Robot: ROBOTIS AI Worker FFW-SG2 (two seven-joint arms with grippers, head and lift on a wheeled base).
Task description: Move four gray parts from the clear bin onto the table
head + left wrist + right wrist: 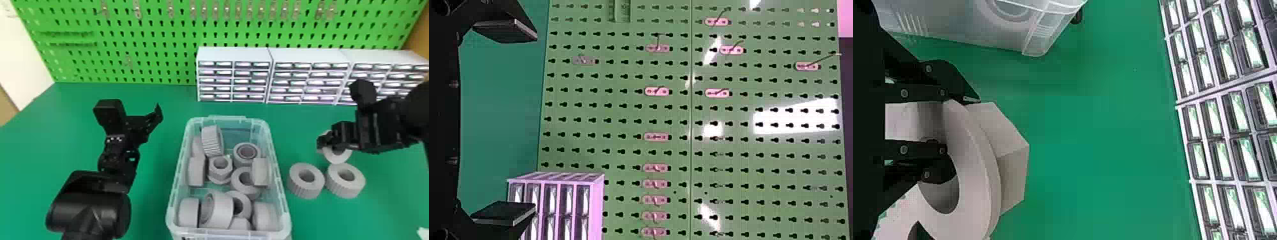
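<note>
Fingers of the black right gripper [333, 145] clamp a gray, flanged hexagonal part [338, 157] over the green table [153, 204], near two ridged gray rings [304, 190] beside the clear plastic bin [285, 204]; the black left gripper [138, 122] gapes.

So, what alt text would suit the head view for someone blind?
The robot's right arm grips a gray part near two gray rings on a green table. A clear bin of gray parts sits center, the empty left arm to its left, drawer cabinets and pegboard behind.
</note>
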